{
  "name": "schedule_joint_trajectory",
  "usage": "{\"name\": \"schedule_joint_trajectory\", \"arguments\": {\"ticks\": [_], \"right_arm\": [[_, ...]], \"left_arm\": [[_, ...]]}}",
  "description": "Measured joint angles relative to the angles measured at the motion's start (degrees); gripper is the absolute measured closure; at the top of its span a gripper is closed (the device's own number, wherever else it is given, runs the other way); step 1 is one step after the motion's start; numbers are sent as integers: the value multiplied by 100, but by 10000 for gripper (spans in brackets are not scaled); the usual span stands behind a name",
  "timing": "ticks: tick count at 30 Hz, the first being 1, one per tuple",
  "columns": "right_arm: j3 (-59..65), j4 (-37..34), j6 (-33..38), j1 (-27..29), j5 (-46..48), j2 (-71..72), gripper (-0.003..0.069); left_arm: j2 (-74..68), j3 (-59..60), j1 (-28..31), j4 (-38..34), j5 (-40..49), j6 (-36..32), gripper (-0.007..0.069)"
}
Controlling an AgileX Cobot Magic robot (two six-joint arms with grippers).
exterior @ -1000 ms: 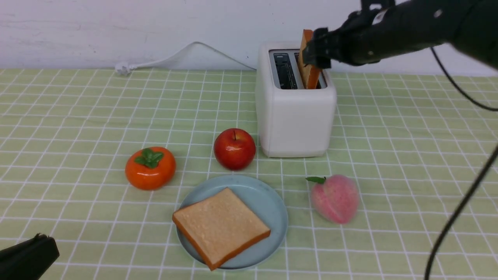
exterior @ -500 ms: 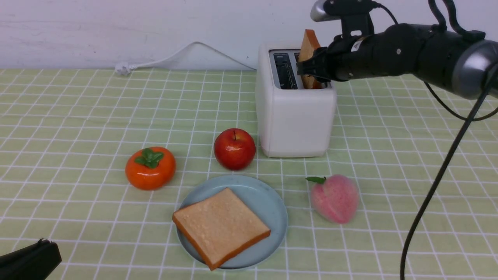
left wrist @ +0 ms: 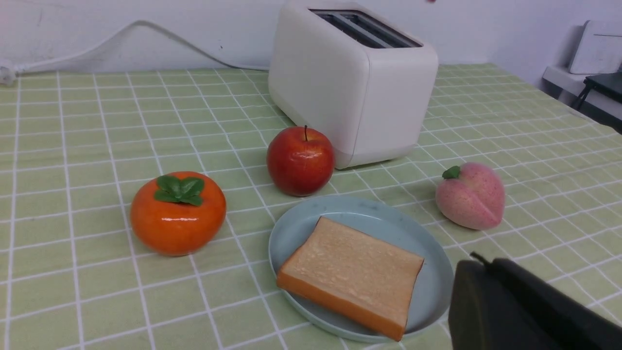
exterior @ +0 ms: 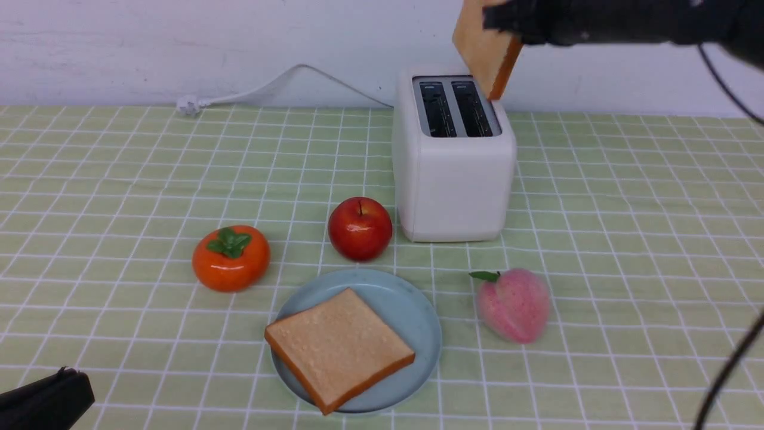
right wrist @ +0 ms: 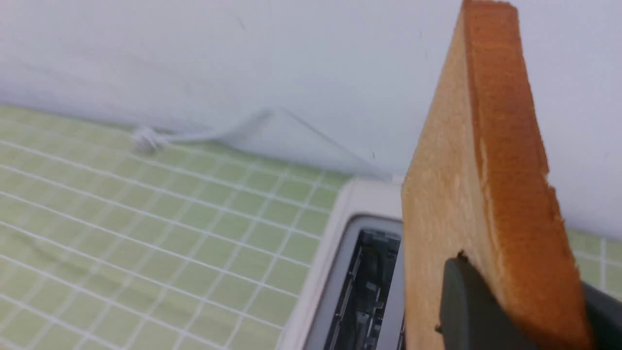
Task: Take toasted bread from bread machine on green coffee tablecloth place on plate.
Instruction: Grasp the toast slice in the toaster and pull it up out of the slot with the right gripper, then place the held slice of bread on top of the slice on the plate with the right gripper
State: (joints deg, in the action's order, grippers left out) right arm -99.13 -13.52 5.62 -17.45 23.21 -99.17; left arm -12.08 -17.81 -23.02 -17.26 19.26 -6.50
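My right gripper [exterior: 507, 18] is shut on one slice of toasted bread [exterior: 486, 51] and holds it tilted in the air, just above the back right of the white bread machine [exterior: 453, 179]. Both slots look empty. In the right wrist view the slice [right wrist: 476, 184] stands edge-on between my fingers [right wrist: 461, 296], above a slot [right wrist: 369, 282]. A second slice [exterior: 339, 347] lies flat on the blue-grey plate [exterior: 418, 310] on the green tablecloth [exterior: 119, 179]. My left gripper [exterior: 65, 388] hovers well above the table at the front left, shut and empty; in the left wrist view it [left wrist: 478, 265] appears beside the plate [left wrist: 437, 287].
A red apple [exterior: 360, 229] stands between the plate and the bread machine. An orange persimmon [exterior: 230, 258] is left of the plate and a pink peach [exterior: 514, 304] right of it. The white power cord [exterior: 268, 89] runs along the back wall.
My right gripper has lifted the slice up and out of the bread machine's right slot. The left gripper and everything on the table have stayed put.
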Motion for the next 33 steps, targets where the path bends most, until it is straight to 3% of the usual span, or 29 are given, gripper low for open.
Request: {"name": "schedule_joint_trajectory", "arguments": {"ticks": [7,9,12,18,20,28,33], "right_arm": [[39,-228,201,0,2425,1111,540],[308,-678,398,0,3238,1259,540],[753,-1510,908,0,3698,1252,540],[1800,-4094,2394,-58,3788,835,540],[1914,-4463,2599,-134,3768,677,540],[1961,-4743,2798,-872,3133,-96,540],[1961,-4742,2807,-886,2568,-478,540]], "left_arm": [[0,0,0,0,5,0,638],[0,0,0,0,5,0,638],[0,0,0,0,5,0,638],[0,0,0,0,5,0,637],[0,0,0,0,5,0,637],[0,0,0,0,8,0,634],[0,0,0,0,30,0,629]]}}
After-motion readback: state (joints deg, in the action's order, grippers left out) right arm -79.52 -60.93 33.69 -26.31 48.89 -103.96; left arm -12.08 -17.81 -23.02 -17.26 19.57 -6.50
